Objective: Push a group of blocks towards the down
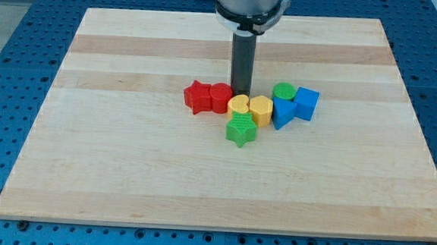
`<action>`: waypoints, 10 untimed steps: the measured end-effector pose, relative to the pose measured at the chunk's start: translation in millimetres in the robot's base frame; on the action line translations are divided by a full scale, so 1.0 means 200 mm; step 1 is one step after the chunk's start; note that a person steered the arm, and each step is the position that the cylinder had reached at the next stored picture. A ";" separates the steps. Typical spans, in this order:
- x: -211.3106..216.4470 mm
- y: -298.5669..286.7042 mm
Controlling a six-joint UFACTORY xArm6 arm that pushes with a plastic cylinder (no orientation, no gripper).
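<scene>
Several blocks sit bunched near the middle of the wooden board (124, 170). From the view's left: a red star (197, 97), a red cylinder (220, 97), a yellow block (238, 106), a yellow hexagon-like block (261, 109), a blue triangle-like block (283, 113) and a blue cube (306, 103). A green cylinder (284, 91) stands behind the blue triangle-like block. A green star (241, 129) lies just below the yellow blocks. My tip (241, 93) stands just above the yellow blocks, right of the red cylinder, touching or nearly touching them.
The board lies on a blue perforated table (9, 64). The arm's round metal end (251, 4) hangs over the board's top edge.
</scene>
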State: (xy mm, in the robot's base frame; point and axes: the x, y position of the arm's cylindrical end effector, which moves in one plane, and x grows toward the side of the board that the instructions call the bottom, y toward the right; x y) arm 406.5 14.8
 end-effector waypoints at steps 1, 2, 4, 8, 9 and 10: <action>0.05 0.00; 0.08 -0.04; 0.08 -0.21; 0.04 -0.33; -0.01 -0.40; -0.03 -0.49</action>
State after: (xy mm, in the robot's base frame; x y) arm 400.4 -83.0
